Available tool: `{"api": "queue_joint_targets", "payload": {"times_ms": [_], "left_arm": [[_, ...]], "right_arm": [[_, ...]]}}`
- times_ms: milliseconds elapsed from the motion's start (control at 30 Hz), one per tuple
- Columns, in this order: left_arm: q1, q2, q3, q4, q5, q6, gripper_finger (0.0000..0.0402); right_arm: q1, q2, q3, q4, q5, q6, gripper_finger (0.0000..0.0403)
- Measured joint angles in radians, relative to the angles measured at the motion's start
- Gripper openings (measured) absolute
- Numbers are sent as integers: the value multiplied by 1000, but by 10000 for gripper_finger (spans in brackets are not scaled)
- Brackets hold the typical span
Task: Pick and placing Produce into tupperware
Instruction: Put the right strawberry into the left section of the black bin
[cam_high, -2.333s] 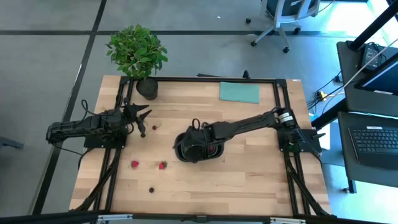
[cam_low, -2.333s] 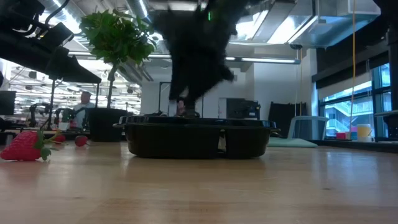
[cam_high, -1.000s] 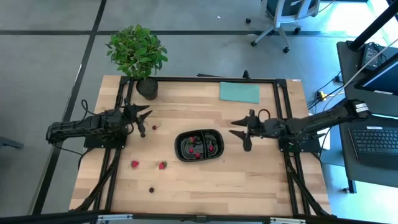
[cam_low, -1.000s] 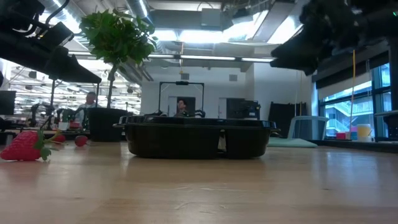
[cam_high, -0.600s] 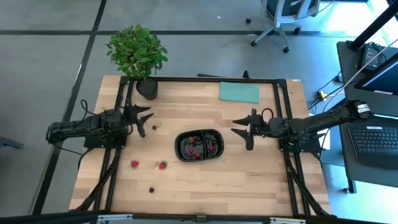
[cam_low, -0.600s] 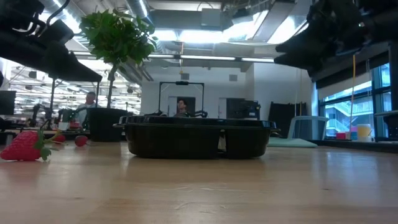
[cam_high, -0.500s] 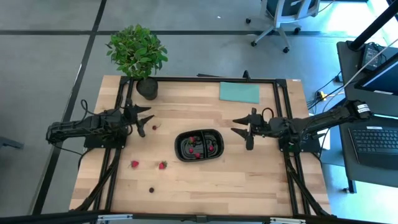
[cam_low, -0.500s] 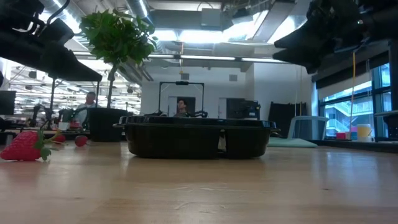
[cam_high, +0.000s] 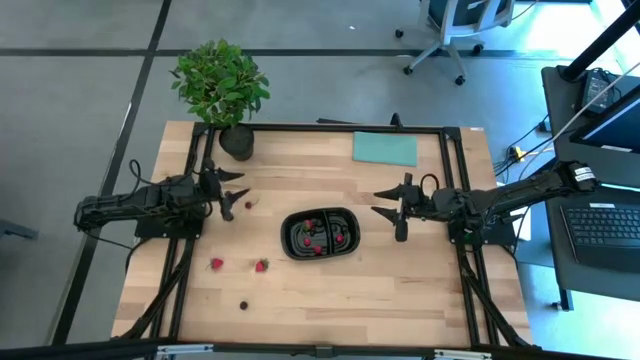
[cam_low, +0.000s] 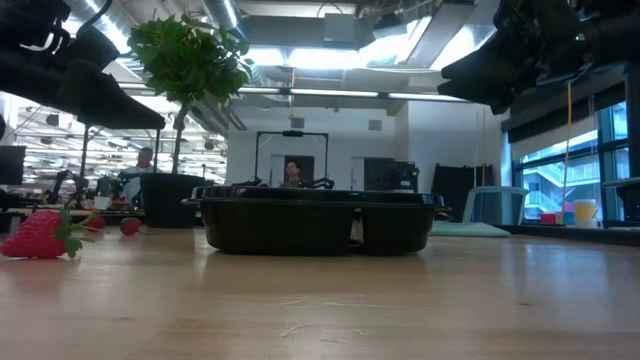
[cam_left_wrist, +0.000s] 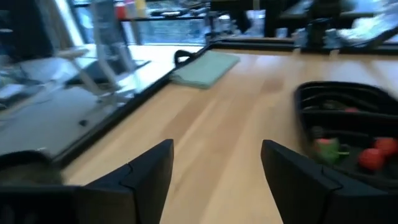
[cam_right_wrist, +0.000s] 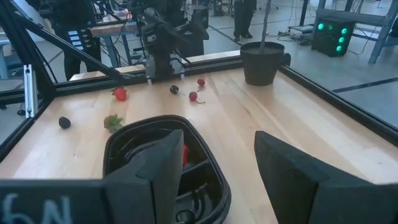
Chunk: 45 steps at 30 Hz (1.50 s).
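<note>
Tupperware (cam_high: 319, 233), a glossy black rounded tray, holds red Produce (cam_high: 311, 224) on pale plank table (cam_high: 400, 290), between wide-spread left gripper (cam_high: 234, 194) and parted, empty right gripper (cam_high: 388, 208).

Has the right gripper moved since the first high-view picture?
Yes. The right gripper was over the black tray; now it hangs beside it on the table's right side.

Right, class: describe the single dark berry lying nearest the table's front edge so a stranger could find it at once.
Start at the black tray mid-table. Toward the front left lie two red strawberries, side by side. The dark berry sits alone, nearer the front edge: small, round and black, not red.
</note>
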<state>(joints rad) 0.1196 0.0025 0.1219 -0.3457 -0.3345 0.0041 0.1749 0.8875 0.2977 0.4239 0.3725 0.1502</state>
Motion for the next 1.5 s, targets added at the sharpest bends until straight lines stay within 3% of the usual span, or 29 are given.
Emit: {"api": "queue_joint_targets", "payload": {"times_ms": [167, 267, 600, 900, 1167, 1333, 1500], "left_arm": [[-4, 1, 0, 108, 226, 36, 235], [-27, 24, 0, 194, 292, 68, 235], [-179, 252, 83, 234, 204, 120, 235], [-430, 697, 265, 193, 134, 104, 234], [-616, 1073, 528, -10, 78, -139, 234], [-683, 1264, 679, -229, 63, -418, 234], [-720, 1398, 760, -300, 82, -656, 234]], "right_arm": [[0, 0, 0, -3, 0, -6, 200], [0, 0, 0, -3, 0, -29, 200], [0, 0, 0, -3, 0, -82, 200], [0, 1, 0, -3, 0, -84, 200], [0, 1, 0, -67, 0, -80, 200], [0, 1, -15, -79, 0, -78, 200], [0, 1, -35, -89, 0, -77, 200]]}}
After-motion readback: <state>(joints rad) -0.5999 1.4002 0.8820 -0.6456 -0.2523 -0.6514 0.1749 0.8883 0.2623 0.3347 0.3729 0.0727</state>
